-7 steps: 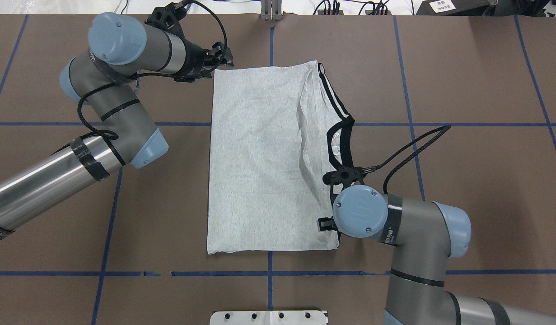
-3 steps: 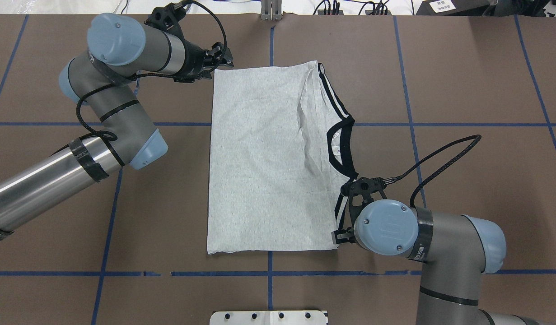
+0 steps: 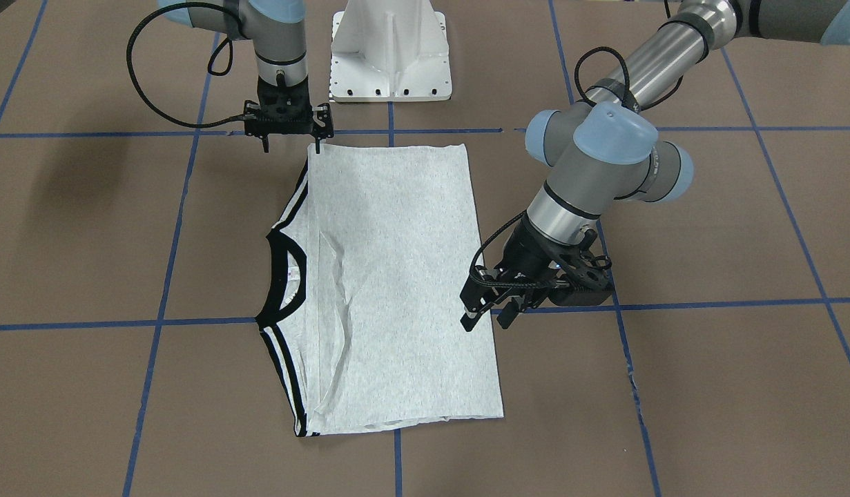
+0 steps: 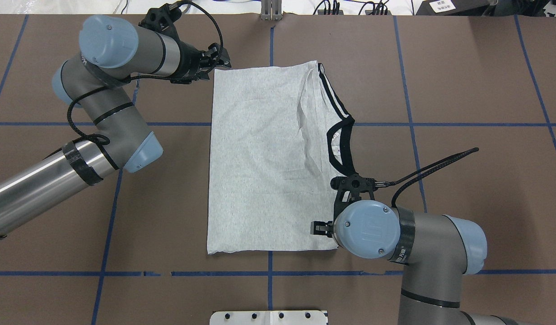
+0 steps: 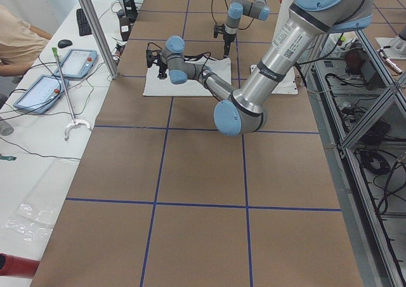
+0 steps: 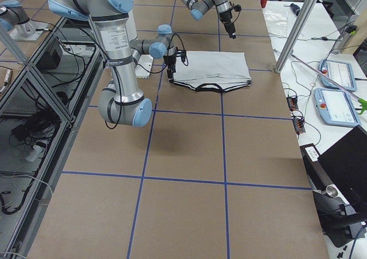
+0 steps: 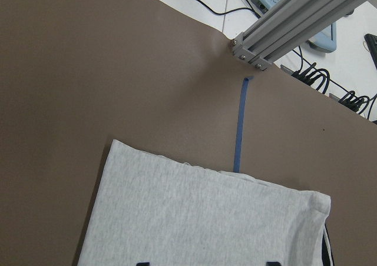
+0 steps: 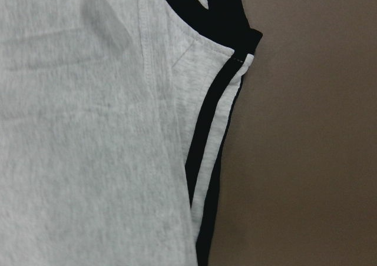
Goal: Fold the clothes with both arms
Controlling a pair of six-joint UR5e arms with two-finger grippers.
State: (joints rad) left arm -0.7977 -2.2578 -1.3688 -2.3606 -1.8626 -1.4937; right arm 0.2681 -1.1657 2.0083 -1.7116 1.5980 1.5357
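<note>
Now we see the grey T-shirt (image 4: 259, 162) lying flat on the brown counter (image 4: 476, 81), folded into a long rectangle, with its black collar (image 4: 345, 151) toward the robot's right. The left pincer (image 3: 487, 322) hovers released by the shirt's far left corner. The right pincer (image 3: 292, 146) is also released, one finger at the near, striped corner.

Brown table cover (image 4: 485, 67) crossed by blue tape lines (image 4: 485, 124). White pedestal (image 3: 390, 48) at its near edge. Along the far side, white bench (image 5: 38, 141) with tablets (image 5: 81, 60) and aluminium post (image 5: 94, 26).
</note>
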